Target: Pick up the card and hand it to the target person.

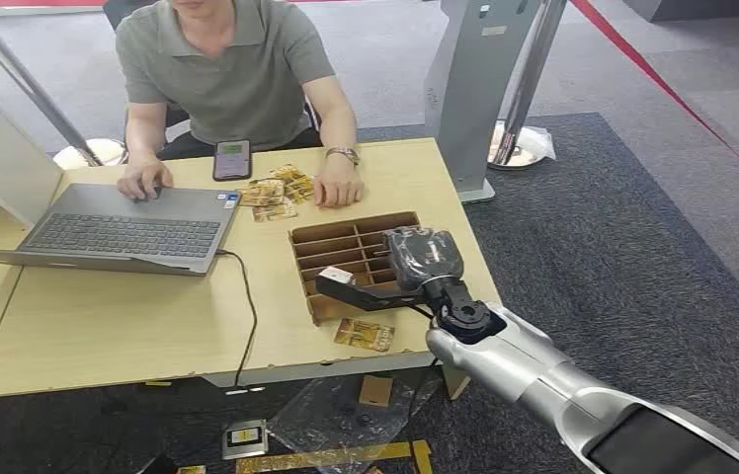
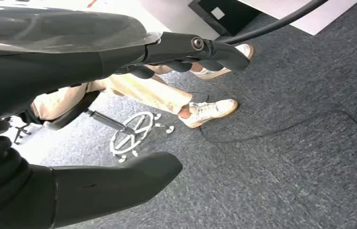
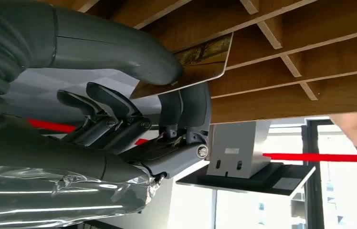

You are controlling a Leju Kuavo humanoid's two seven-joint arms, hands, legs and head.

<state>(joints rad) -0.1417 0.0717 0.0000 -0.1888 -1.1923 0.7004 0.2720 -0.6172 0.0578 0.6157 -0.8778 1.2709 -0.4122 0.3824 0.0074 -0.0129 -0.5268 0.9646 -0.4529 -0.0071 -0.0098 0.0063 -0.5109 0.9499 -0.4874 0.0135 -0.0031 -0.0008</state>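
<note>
From the head view, the right robot hand [image 1: 385, 281] reaches over the wooden divider tray [image 1: 346, 242] near the tabletop's [image 1: 99, 326] front right corner, pinching a card [image 1: 337, 276] just above the compartments. So the pick looks done; the handover is still to come. The person [image 1: 237, 79] sits at the far edge, one hand on a laptop [image 1: 119, 232], the other beside a scatter of cards [image 1: 275, 193] and a phone [image 1: 232, 159]. Another card [image 1: 365, 335] lies at the front edge. No writing is readable.

The left wrist view shows the left robot hand [image 2: 119, 119] hanging over grey carpet [image 2: 286, 181], fingers apart, holding nothing.

The right wrist view shows the card [image 3: 200, 62] held between thumb [image 3: 119, 52] and fingers [image 3: 186, 107], close against the tray's wooden slats [image 3: 310, 62]. Its face carries a golden picture; I can read no label.
</note>
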